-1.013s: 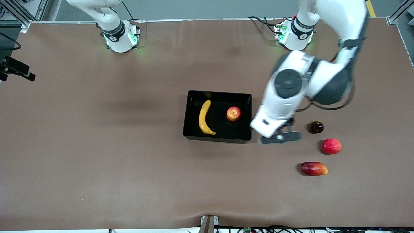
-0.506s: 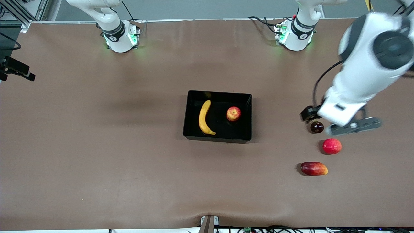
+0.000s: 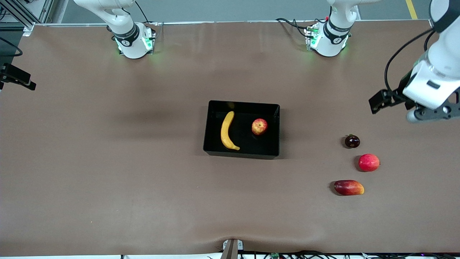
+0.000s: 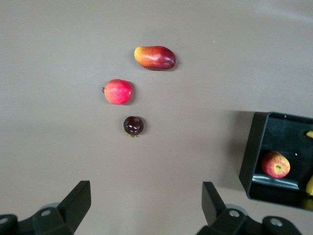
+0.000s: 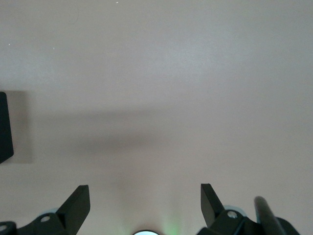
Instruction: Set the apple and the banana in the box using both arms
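Observation:
The black box (image 3: 241, 154) stands mid-table. The yellow banana (image 3: 227, 130) and the mottled red apple (image 3: 259, 126) lie in it, apart from each other. My left gripper (image 3: 433, 113) is open and empty, up over bare table at the left arm's end. Its wrist view shows the open left gripper (image 4: 146, 196), the box wall (image 4: 252, 152), the apple (image 4: 275, 164) and a sliver of banana (image 4: 309, 186). My right gripper (image 5: 145, 196) is open and empty over bare table. A corner of the box (image 5: 4, 127) shows in its wrist view. The right gripper is at the left edge of the front view.
Three other fruits lie toward the left arm's end: a small dark round fruit (image 3: 352, 141), an evenly bright red fruit (image 3: 369, 162) and an oblong red-and-yellow fruit (image 3: 349, 187). They also show in the left wrist view, oblong (image 4: 155, 57), red (image 4: 118, 91), dark (image 4: 133, 126).
My left arm has swung away from beside the box toward the left arm's end of the table, passing over the small dark fruit. Box, banana and apple have not moved.

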Controlling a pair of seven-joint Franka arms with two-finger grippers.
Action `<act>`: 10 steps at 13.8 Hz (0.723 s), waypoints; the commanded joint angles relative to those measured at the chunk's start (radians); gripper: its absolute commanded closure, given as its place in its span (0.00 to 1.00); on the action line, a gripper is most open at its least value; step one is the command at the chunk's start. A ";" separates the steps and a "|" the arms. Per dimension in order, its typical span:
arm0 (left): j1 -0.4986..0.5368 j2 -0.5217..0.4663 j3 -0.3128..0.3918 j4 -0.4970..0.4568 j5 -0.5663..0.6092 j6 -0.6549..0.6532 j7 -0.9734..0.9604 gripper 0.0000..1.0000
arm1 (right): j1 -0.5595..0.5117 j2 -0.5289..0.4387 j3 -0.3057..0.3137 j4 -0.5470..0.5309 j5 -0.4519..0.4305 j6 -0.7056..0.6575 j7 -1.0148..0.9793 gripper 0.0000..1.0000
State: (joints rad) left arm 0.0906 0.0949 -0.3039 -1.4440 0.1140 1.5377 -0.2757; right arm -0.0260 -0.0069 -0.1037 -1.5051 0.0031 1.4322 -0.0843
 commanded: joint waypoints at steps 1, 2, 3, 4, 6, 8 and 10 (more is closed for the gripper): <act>-0.008 -0.153 0.035 -0.140 -0.028 0.007 0.033 0.00 | -0.017 -0.013 0.016 -0.009 -0.015 0.001 -0.009 0.00; -0.038 -0.181 0.073 -0.172 -0.028 0.007 0.059 0.00 | -0.017 -0.013 0.016 -0.009 -0.012 0.000 -0.009 0.00; -0.095 -0.207 0.138 -0.202 -0.028 0.007 0.091 0.00 | -0.017 -0.013 0.016 -0.009 -0.011 0.000 -0.009 0.00; -0.144 -0.233 0.190 -0.231 -0.030 0.007 0.098 0.00 | -0.017 -0.013 0.016 -0.009 -0.011 0.000 -0.008 0.00; -0.150 -0.247 0.197 -0.242 -0.036 0.005 0.095 0.00 | -0.017 -0.013 0.016 -0.009 -0.009 0.000 -0.008 0.00; -0.149 -0.248 0.193 -0.239 -0.066 0.002 0.096 0.00 | -0.018 -0.013 0.016 -0.009 -0.009 0.000 -0.008 0.00; -0.146 -0.248 0.195 -0.237 -0.093 -0.011 0.102 0.00 | -0.018 -0.013 0.016 -0.009 -0.009 0.000 -0.008 0.00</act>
State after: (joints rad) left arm -0.0527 -0.1336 -0.1177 -1.6626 0.0484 1.5327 -0.1936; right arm -0.0260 -0.0068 -0.1034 -1.5052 0.0031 1.4322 -0.0843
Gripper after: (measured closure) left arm 0.000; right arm 0.000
